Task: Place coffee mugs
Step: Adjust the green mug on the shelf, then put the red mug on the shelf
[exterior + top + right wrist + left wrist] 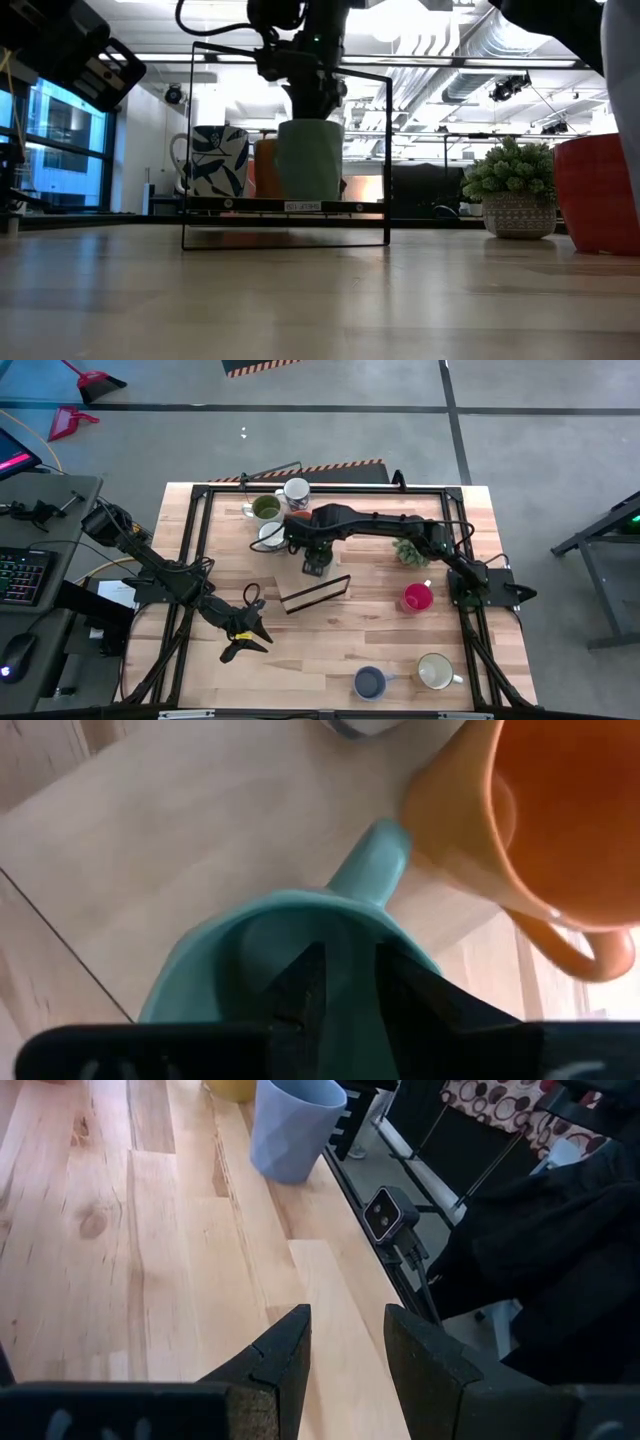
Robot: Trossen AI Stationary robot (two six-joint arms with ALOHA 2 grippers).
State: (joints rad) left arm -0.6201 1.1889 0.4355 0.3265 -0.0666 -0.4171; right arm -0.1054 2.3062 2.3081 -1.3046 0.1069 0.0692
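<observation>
Legibly, almost nothing: just a pale label strip (305,206) on the lower bar of the thin black wire frame (285,243), print too small to read. Behind that frame, on the wooden surface (330,650) in the rear left cluster, the glossy teal green ceramic mug (230,960). Just beside it, the round orange ceramic mug (560,810), mostly hidden in the low view. Over the teal one, the right gripper (340,970), jaws part open over the mug's mouth. Alongside, a white ceramic mug with dark leaf print (215,160) and an olive green ceramic mug (265,508). Over the front left, the left gripper (345,1345), jaws spread and holding nothing. Ahead of it, a pale blue ceramic mug (295,1125), rim cut off. At the low view's edge, a red ceramic mug (600,190), half cropped, beside a spiky green potted plant (515,200).
</observation>
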